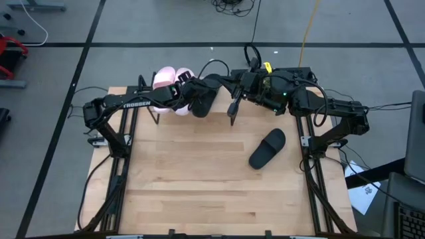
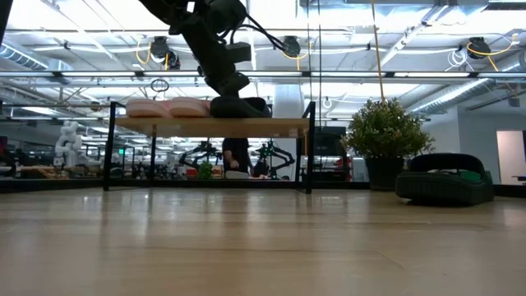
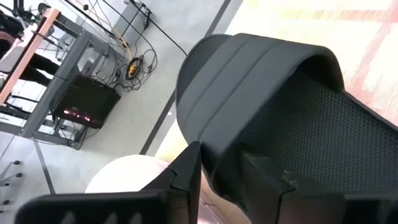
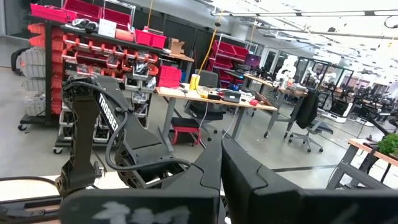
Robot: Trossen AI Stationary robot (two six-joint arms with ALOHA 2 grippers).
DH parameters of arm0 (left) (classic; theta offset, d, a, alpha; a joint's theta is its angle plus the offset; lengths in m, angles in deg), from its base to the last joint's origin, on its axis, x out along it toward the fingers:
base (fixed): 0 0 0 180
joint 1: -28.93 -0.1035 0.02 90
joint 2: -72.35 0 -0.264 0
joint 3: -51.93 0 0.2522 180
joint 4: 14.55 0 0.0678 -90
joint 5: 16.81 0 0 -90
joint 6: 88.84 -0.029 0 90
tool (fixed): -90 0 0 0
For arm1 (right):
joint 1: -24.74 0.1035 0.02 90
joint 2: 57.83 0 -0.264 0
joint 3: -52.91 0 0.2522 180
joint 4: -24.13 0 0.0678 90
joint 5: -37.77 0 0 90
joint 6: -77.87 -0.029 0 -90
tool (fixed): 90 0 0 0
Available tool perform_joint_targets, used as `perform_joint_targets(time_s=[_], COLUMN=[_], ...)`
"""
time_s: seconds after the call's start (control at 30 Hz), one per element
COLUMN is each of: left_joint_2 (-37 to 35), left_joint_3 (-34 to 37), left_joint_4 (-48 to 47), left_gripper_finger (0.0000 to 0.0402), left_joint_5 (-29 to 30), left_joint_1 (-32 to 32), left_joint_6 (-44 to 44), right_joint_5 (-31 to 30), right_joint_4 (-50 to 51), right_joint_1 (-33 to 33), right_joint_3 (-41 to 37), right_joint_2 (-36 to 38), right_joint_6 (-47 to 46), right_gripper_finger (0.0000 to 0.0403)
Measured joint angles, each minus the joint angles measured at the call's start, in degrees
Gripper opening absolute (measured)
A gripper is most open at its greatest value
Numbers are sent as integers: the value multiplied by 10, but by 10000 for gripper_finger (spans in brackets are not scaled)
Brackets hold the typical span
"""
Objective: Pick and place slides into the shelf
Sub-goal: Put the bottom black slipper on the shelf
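A: Now, item one, the shelf (image 2: 209,127)?
B: Light wood top on black legs, at the far edge of the bench (image 1: 199,172). Two pale pink slides (image 2: 168,108) lie on it side by side, toward the left arm's end.

A: Item two, the black slides?
B: One black slide (image 2: 240,107) rests on the shelf top just beside the pink pair, with the left gripper (image 3: 217,165) clamped on its edge. The other black slide (image 1: 267,148) lies loose on the bench, toward the right arm's side, well apart from the shelf.

A: Item three, the right gripper (image 4: 221,163)?
B: Raised above the shelf's right end, fingers pressed together, nothing between them.
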Motion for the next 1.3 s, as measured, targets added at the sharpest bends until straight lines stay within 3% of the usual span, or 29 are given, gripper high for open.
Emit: perform_joint_targets(time_s=[0.47,1.03,1.3], left_joint_2=[0,-3,-3], left_joint_3=[0,0,0], left_joint_4=[1,2,29], left_gripper_finger=[82,176,154], left_joint_5=[1,25,25], left_joint_1=[16,25,25], left_joint_6=[-43,-82,-88], right_joint_5=[0,0,0], right_joint_4=[0,2,2], right_joint_1=[0,0,0], right_joint_3=[0,0,0], right_joint_2=[0,0,0], right_joint_6=[1,1,0], right_gripper_finger=[0,0,0])
